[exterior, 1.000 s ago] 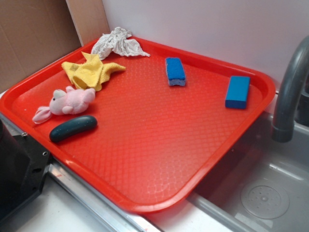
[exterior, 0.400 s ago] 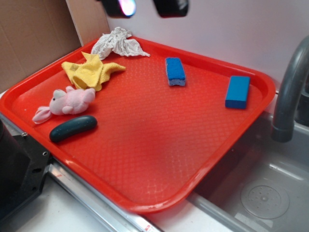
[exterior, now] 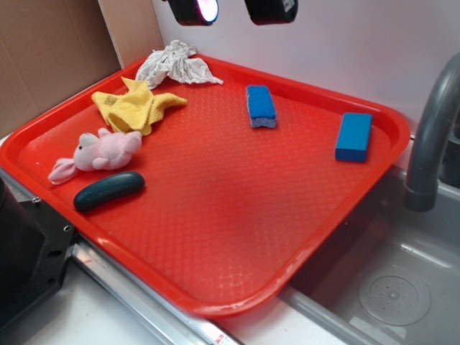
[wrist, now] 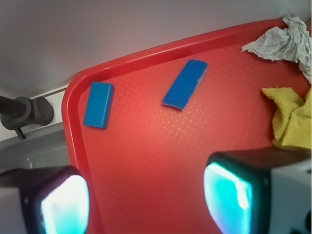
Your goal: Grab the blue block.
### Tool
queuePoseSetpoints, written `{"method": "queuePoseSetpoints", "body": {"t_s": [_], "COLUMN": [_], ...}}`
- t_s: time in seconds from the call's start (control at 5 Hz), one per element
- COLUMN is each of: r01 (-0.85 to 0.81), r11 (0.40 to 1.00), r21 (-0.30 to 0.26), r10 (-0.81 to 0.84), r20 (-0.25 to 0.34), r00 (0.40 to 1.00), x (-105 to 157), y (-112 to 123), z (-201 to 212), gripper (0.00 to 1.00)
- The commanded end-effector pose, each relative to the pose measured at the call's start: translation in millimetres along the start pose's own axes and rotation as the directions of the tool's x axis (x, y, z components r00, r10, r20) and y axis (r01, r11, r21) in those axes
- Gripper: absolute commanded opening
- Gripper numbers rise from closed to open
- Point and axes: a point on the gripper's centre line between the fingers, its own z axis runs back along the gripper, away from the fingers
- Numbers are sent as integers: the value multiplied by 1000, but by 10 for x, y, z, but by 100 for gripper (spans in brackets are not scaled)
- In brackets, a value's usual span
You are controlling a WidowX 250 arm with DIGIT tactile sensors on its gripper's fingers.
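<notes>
The tool [exterior: 231, 8] hangs high over the red tray's [exterior: 215, 305] back edge, its fingers spread wide and seemingly empty. The blue block [exterior: 353, 136] lies flat near the tray's corner beside the faucet [exterior: 431, 136], well apart from the blue sponge [exterior: 261, 106].

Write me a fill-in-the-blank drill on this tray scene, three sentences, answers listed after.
1. The blue block lies near the tray's corner closest to the grey ____.
2. The gripper hangs above the tray with its jaws ____, holding nothing.
3. The blue sponge lies apart from the blue block, and between the block and the ____ cloth.

Missing words: faucet; open; yellow
</notes>
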Motion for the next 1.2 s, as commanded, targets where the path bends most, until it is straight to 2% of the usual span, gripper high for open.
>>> {"method": "queuePoseSetpoints", "body": {"t_s": [0.0,0.2,0.4,0.8,1.0], "r01": [-104,-112,-107,-163,-181], "r11": [984,990,992,986,981], "r21": [141,89,70,47,64], "r10": [97,108,105,163,183], "r20": [53,44,31,-10,-26], "r00": [994,993,994,987,983], "x": [243,247,257,371,443], "y": [-608,-634,-594,-447,-405], "z": [-510,-738,-899,-1166,-1285], "gripper": [100,100,100,100,100]}}
